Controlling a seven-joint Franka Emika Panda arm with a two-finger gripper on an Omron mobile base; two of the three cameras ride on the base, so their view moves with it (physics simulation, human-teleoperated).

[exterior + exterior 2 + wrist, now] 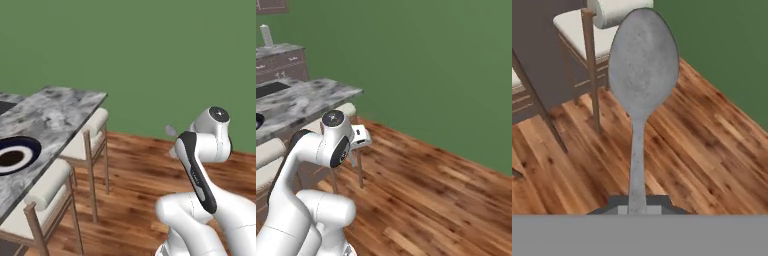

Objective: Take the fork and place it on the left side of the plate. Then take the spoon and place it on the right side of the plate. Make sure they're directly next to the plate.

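Hand view: hand point(637, 209) clamped on spoon point(642, 75) handle.

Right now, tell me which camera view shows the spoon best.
The hand view: the spoon stands out from the tool, which is shut on its handle, with the whole bowl seen against the chair, the green wall and the wood floor. In the left base view just its bowl peeks out behind the arm. In the right base view I cannot make it out.
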